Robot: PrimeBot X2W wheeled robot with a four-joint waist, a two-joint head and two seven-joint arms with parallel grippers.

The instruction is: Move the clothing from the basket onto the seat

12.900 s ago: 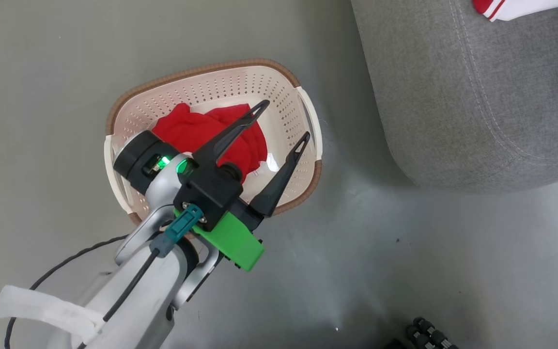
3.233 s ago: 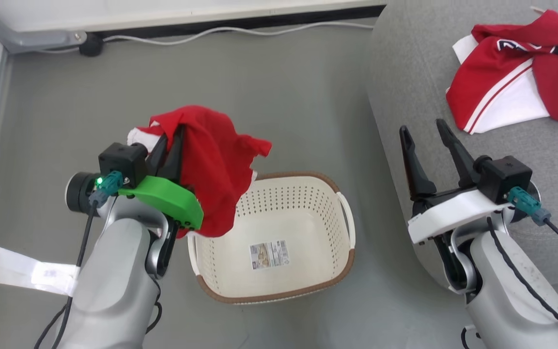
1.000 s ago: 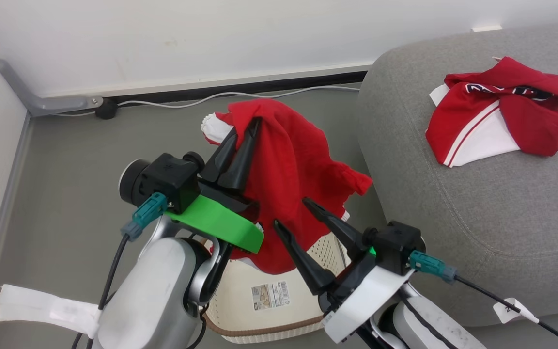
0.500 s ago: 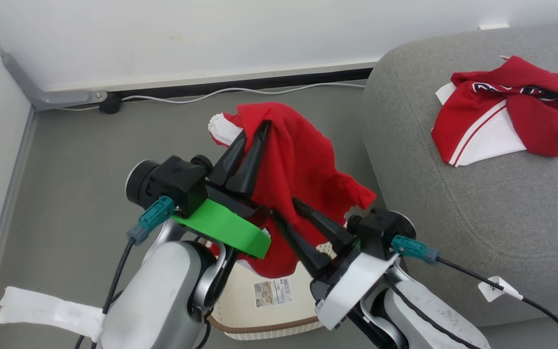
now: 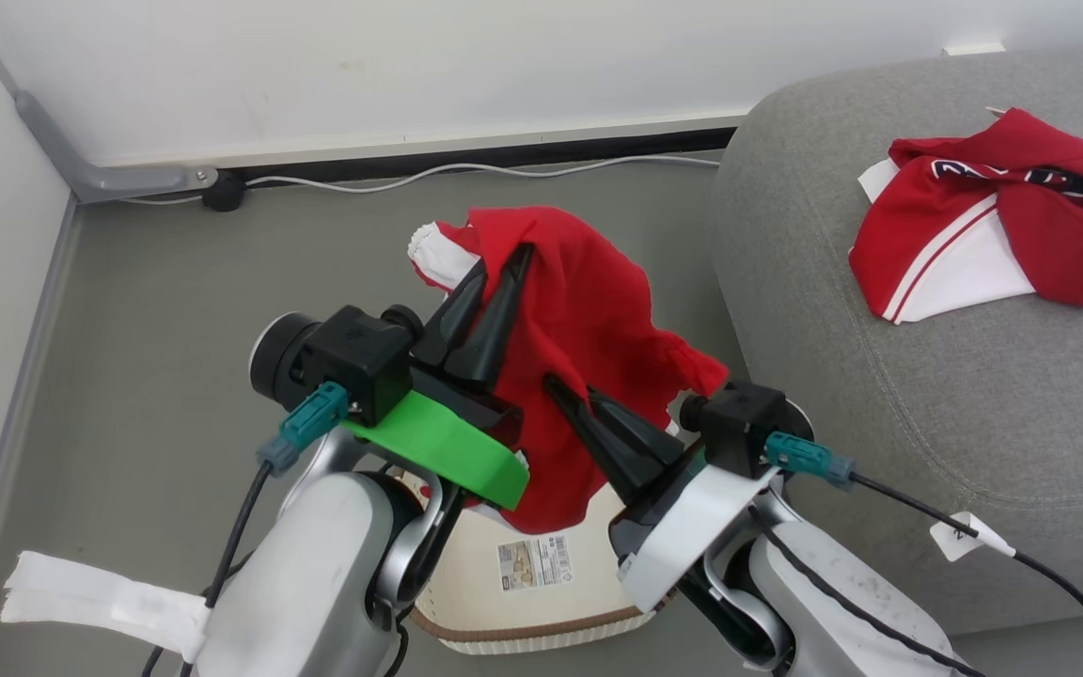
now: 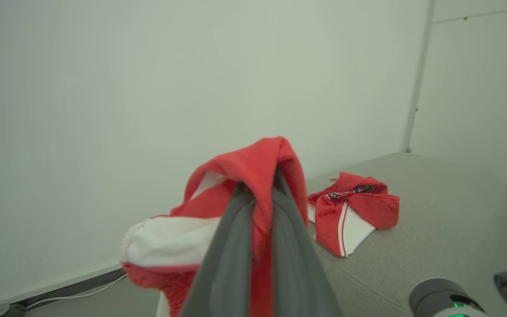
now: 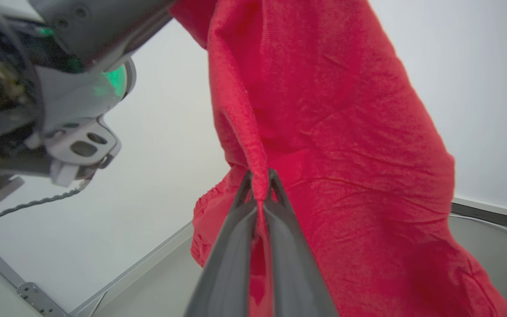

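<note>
Head view catches the carrying step: one red garment [image 5: 588, 310] hangs in the air over the basket [image 5: 466, 602]. The left jaws pinch it at its top and the right jaws pinch a lower fold, both clamped tight on cloth. Next, I judge, the left jaws must open and let go, while the right jaws keep hold. A second garment [image 5: 983, 235] lies on the seat's far right. What shows of the basket's inside holds a label sticker [image 5: 534, 562] and no clothing.
</note>
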